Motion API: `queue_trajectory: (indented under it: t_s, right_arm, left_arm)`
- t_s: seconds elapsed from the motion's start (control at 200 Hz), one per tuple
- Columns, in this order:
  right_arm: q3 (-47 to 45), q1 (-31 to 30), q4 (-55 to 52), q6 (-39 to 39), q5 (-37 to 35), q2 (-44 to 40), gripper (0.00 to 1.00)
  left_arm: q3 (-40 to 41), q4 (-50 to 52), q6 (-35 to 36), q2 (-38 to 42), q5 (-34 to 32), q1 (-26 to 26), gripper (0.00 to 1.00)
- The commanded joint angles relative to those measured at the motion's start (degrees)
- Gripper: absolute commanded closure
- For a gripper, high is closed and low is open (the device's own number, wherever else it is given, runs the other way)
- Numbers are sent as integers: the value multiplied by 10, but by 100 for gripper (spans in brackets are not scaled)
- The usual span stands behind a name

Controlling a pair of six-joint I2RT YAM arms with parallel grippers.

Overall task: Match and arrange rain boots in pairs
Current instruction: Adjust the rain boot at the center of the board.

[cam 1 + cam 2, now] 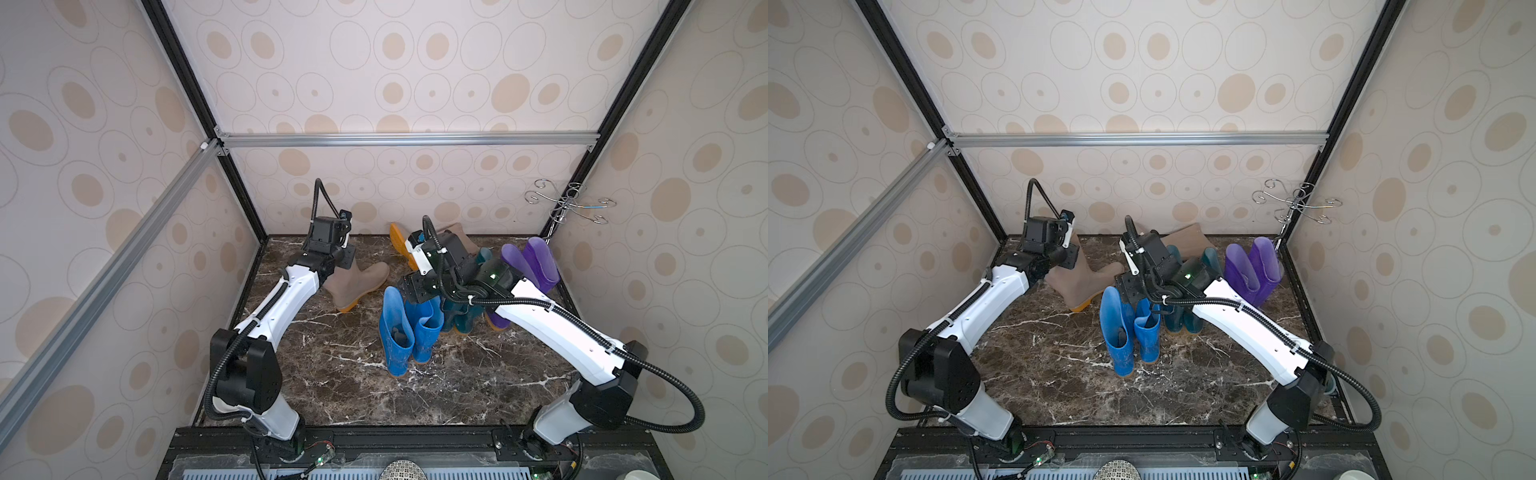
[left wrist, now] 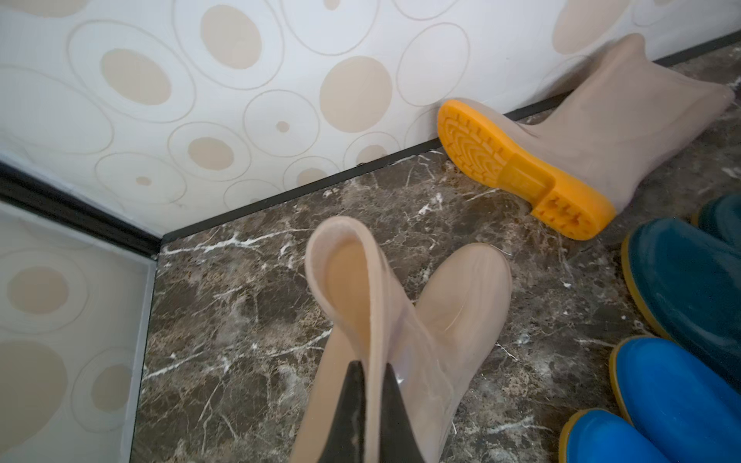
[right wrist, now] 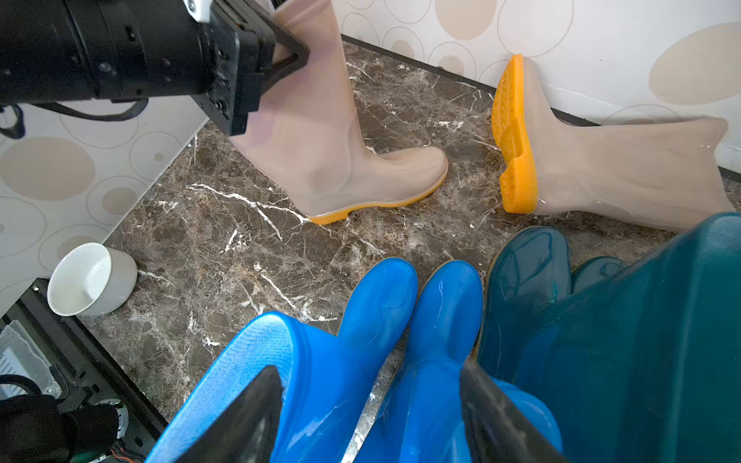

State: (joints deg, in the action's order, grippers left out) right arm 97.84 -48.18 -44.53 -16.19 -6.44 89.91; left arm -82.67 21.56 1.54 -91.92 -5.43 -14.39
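My left gripper (image 2: 373, 405) is shut on the shaft rim of a beige rain boot (image 1: 361, 282), one finger inside and one outside. The boot stands tilted on the marble floor (image 1: 340, 386). A second beige boot (image 2: 593, 132) lies on its side against the back wall, orange sole showing. My right gripper (image 3: 373, 417) hangs open just above two upright bright blue boots (image 1: 399, 332), holding nothing. Two dark teal boots (image 3: 529, 280) stand beside the blue ones, largely hidden under the right arm in both top views. Two purple boots (image 1: 1252, 270) stand together at the back right.
A white cup (image 3: 92, 280) stands upright near the left wall at the floor's front. A chrome wire rack (image 1: 569, 203) stands in the back right corner. Patterned walls close in three sides, and an aluminium bar (image 1: 407, 139) crosses the back.
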Motion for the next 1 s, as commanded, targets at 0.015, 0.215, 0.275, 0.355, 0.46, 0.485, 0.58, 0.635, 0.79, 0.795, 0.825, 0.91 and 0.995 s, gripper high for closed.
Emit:
queue_trajectory:
  t_s: [0.015, 0.215, 0.275, 0.355, 0.46, 0.485, 0.58, 0.635, 0.79, 0.795, 0.825, 0.91, 0.995]
  right_arm:
    - [13, 1, 0, 0, -8, 7, 28]
    - [13, 2, -2, 6, -4, 8, 28]
    - [13, 3, -1, 8, -1, 8, 28]
    - [13, 4, -3, 10, 2, 9, 28]
    - [13, 5, -5, 11, 2, 7, 28]
    - [13, 5, -5, 11, 2, 6, 28]
    - [13, 7, -7, 14, -2, -2, 28]
    - [13, 7, -8, 16, -6, -8, 28]
    - [11, 12, -7, 18, -17, -31, 28]
    - [11, 12, -7, 18, -18, -32, 28]
    - [10, 14, -7, 18, -23, -37, 28]
    - [4, 17, -7, 17, -38, -55, 28]
    - [-8, 23, -11, 9, -65, -78, 28]
  left_arm:
    - [-15, 8, -44, 33, -51, 21, 100]
    - [0, 8, -74, 52, -75, 24, 100]
    - [5, 3, -88, 56, -76, 24, 100]
    - [11, -3, -117, 58, -67, 24, 93]
    - [25, -15, -148, 65, -48, 24, 61]
    - [25, -16, -155, 68, -48, 23, 53]
    - [5, -9, -157, 79, -66, 12, 37]
    - [-19, -2, -147, 83, -76, 0, 32]
    - [-106, 19, -143, 68, -83, -55, 20]
    - [-108, 19, -144, 67, -82, -56, 20]
    - [-119, 14, -151, 61, -70, -66, 17]
    - [-143, -10, -172, 35, -28, -88, 13]
    - [-161, -40, -187, -3, 4, -104, 13]
